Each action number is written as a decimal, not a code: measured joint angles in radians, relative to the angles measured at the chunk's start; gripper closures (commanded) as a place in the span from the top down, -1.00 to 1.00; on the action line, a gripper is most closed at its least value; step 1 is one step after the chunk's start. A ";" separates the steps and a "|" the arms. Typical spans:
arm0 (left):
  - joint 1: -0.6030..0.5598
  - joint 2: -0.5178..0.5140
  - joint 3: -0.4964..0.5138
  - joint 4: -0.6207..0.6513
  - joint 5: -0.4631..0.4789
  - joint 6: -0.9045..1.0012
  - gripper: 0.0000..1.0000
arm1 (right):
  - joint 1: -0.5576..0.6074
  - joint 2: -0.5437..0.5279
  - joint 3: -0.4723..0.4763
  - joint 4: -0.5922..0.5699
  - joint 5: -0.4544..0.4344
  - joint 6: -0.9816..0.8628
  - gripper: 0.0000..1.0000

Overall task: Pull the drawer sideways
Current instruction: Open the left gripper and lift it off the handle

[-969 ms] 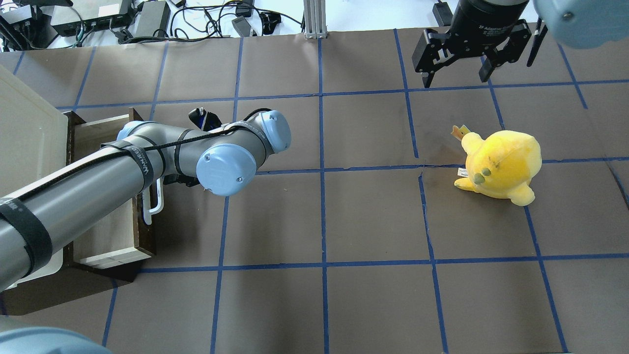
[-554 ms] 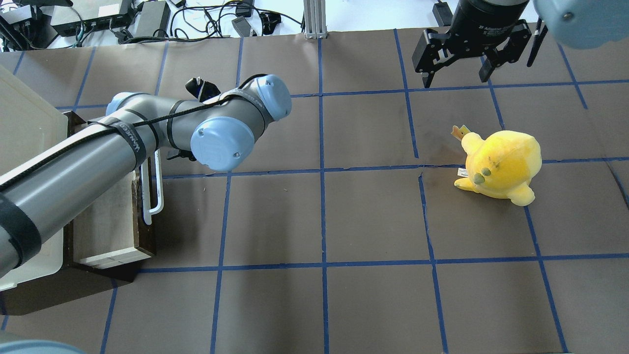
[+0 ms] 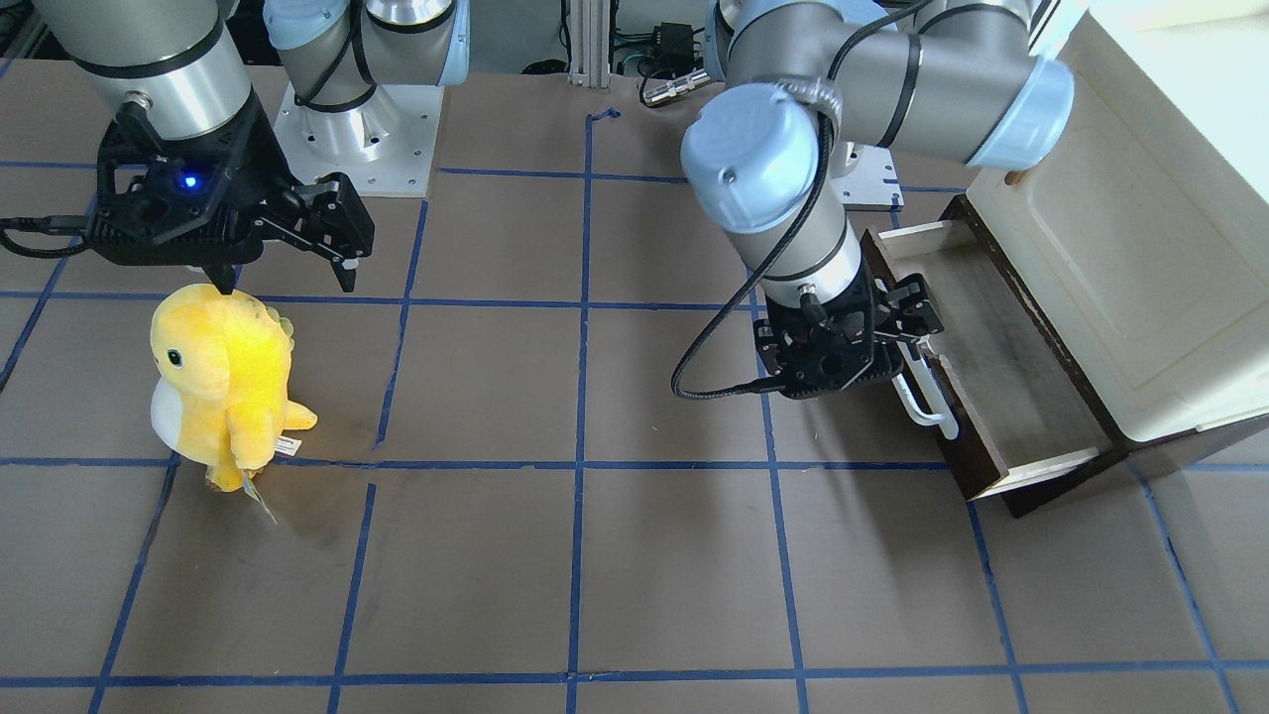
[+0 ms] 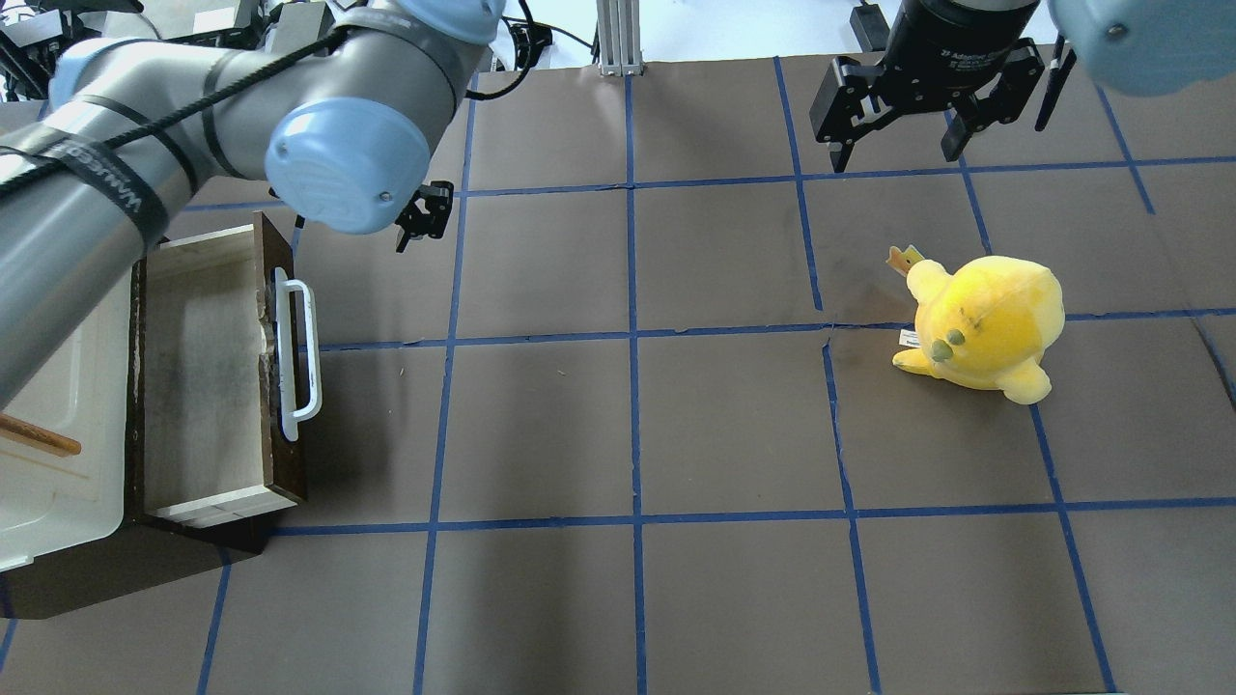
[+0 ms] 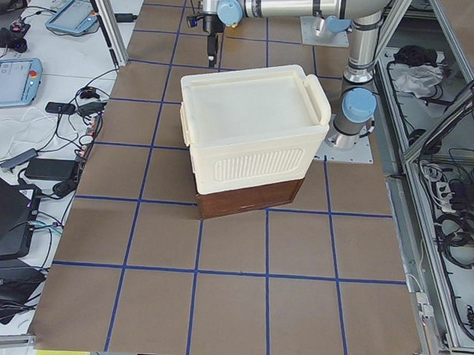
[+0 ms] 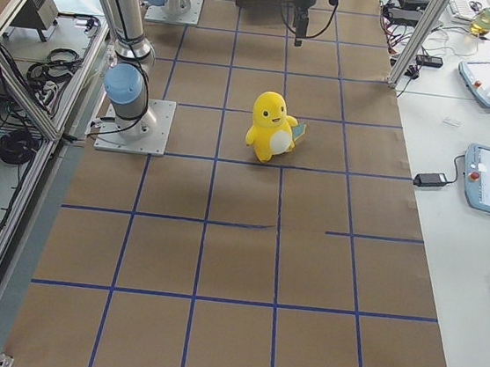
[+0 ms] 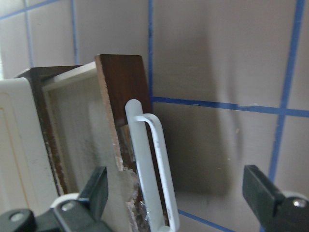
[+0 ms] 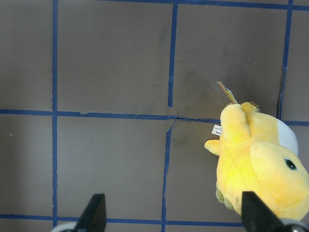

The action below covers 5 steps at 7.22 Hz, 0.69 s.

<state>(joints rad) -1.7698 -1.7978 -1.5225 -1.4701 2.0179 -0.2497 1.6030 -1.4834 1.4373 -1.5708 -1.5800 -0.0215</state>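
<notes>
The dark brown drawer stands pulled out of the cabinet, its pale inside showing; it also shows in the front view. Its white bar handle runs along the front and shows close in the left wrist view. My left gripper is open and empty, raised off the handle beside the drawer's far end; only part of it shows in the overhead view. Its fingers stand wide apart. My right gripper is open and empty, far off at the back right.
A cream-white cabinet with a small wooden handle sits over the drawer at the table's left end. A yellow plush toy stands on the right half, below and to the right of my right gripper.
My left arm has risen and swung toward the back of the table, uncovering the drawer and its handle. The drawer, the plush toy and my right arm have not moved.
</notes>
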 measured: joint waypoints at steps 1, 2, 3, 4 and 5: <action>0.011 0.061 0.002 0.006 -0.135 0.005 1.00 | 0.000 0.000 0.000 0.000 0.000 0.000 1.00; 0.016 0.121 -0.003 0.009 -0.231 0.007 0.99 | 0.000 0.000 0.000 0.000 0.000 0.000 1.00; 0.023 0.168 -0.009 0.010 -0.290 0.008 0.98 | 0.000 0.000 0.000 0.000 0.000 0.000 1.00; 0.042 0.199 -0.014 0.011 -0.323 0.006 0.98 | 0.000 0.000 0.000 0.000 0.000 0.000 1.00; 0.083 0.219 -0.020 0.018 -0.359 0.007 0.98 | 0.000 0.000 0.000 0.000 0.000 0.000 1.00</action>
<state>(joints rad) -1.6872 -1.5789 -1.5422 -1.4523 1.6592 -0.2422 1.6030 -1.4833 1.4373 -1.5708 -1.5800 -0.0215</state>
